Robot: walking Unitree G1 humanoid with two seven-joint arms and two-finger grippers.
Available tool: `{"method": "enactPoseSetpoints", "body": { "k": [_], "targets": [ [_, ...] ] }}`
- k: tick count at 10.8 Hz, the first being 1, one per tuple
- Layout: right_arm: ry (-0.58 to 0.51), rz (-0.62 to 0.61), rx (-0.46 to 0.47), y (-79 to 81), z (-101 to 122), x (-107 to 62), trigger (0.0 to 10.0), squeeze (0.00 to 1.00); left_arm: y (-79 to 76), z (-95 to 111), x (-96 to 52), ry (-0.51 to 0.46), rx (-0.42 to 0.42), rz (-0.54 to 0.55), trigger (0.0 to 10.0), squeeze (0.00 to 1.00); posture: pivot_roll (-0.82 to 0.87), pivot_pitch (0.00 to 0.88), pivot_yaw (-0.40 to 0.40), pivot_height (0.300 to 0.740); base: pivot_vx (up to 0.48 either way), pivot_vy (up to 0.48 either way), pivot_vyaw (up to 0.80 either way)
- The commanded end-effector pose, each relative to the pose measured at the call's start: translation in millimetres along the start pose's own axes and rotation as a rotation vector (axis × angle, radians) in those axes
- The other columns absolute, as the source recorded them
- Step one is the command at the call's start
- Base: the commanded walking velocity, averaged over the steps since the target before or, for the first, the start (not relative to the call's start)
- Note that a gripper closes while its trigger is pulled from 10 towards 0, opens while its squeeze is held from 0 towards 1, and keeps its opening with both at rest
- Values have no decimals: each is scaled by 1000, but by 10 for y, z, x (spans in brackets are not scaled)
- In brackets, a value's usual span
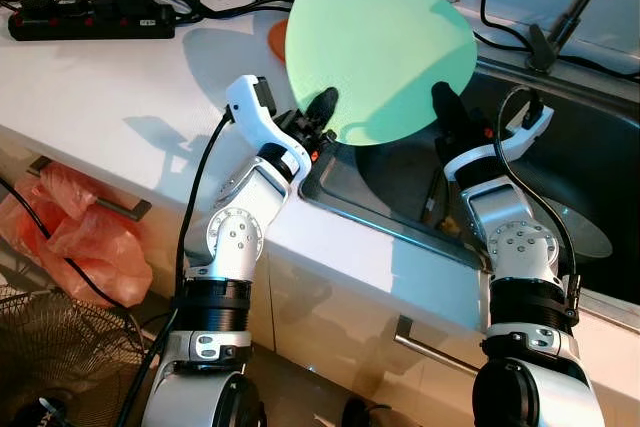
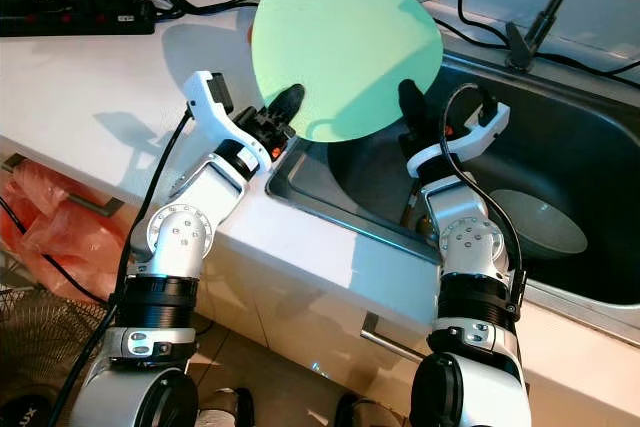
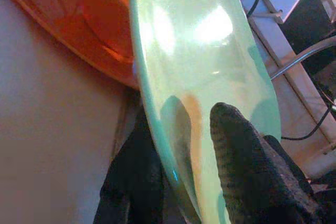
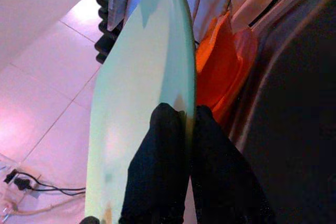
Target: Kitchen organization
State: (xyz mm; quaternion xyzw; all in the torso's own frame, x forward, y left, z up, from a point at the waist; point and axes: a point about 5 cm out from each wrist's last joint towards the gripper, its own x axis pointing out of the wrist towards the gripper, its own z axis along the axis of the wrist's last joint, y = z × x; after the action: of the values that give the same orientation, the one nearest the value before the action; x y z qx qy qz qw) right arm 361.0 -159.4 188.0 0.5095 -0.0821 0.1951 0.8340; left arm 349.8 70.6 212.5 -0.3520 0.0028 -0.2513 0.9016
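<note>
A light green plate (image 1: 380,42) is held up on edge, tilted, over the left end of the sink (image 1: 590,147). My left gripper (image 1: 322,112) is open around its lower left rim, one finger on each side, as the left wrist view (image 3: 181,145) shows. Pinching the lower right rim is my right gripper (image 1: 445,102), its two fingers pressed to the edge in the right wrist view (image 4: 186,124). An orange plate (image 1: 277,39) lies on the white counter (image 1: 100,97) just behind the green one, mostly hidden by it.
A grey dish (image 2: 540,222) lies in the dark sink basin. The faucet (image 1: 560,27) rises behind the sink. A black power strip (image 1: 90,19) and cables sit at the counter's back left. An orange plastic bag (image 1: 80,232) hangs below the counter, above a wire basket (image 1: 50,347).
</note>
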Motion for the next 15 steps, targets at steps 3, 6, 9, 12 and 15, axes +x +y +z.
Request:
{"method": "enactPoseSetpoints", "body": {
  "k": [3, 6, 9, 12, 15],
  "targets": [
    [-49, -15, 27, -2, 92, 13, 0, 0, -190, -35, 38, 8, 13, -90, 10000, 1000, 52, 115, -44, 740, 0, 0, 0],
    [-186, -40, 93, -32, 285, 9, 0, 0, -179, -43, 31, 12, 26, -83, 10000, 1000, 52, 112, -46, 740, 0, 0, 0],
    [-298, -53, 133, -65, 459, -27, 0, 0, -183, -49, 30, 14, 30, -88, 10000, 0, 52, 115, -45, 740, 0, 0, 0],
    [-451, -72, 186, -138, 686, -122, 0, 0, -178, -48, 22, 14, 38, -87, 10000, 0, 52, 119, -44, 740, 0, 0, 0],
    [-557, -206, 78, -320, 884, -301, 0, 0, -162, -39, 14, 9, 44, -78, 10000, 0, 51, 122, -45, 740, 0, 0, 0]
  ]
}}
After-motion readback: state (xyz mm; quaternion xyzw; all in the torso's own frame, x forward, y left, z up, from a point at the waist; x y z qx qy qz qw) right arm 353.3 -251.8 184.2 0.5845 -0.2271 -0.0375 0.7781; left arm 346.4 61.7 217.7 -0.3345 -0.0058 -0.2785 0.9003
